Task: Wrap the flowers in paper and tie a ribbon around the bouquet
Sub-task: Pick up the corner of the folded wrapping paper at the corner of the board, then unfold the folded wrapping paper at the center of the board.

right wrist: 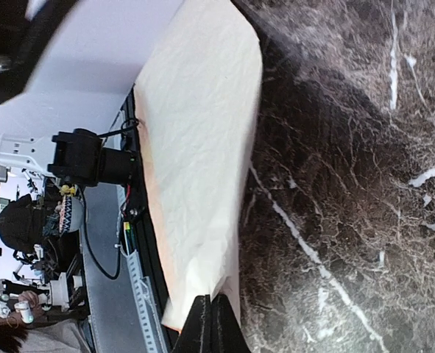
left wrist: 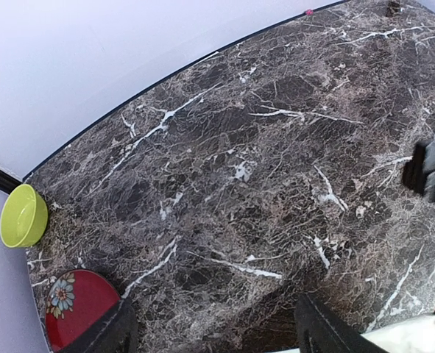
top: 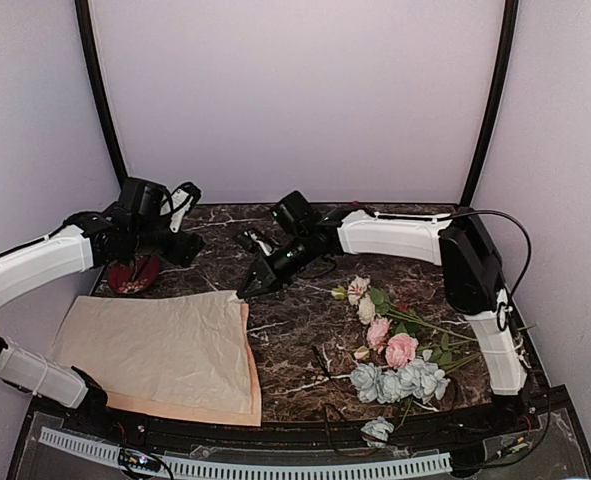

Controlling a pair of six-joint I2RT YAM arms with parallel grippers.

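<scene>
Presently, the right arm is folded at the elbow and reaches left across the marble table [top: 295, 340]. The right gripper [right wrist: 211, 312] is angled toward 8 o'clock, its fingers clenched on the far right corner of the paper [top: 155, 345], which lies flat at the table's 8 o'clock. The left arm is bent over the 10 o'clock corner above a red plate [top: 133, 276], the left gripper [left wrist: 213, 332] released with its fingers wide apart. The flowers [top: 395, 350] lie loose at 4 o'clock, well apart from the paper.

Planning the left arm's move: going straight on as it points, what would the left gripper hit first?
Probably bare table, with nothing between it and the left gripper; how far off is unclear.
</scene>
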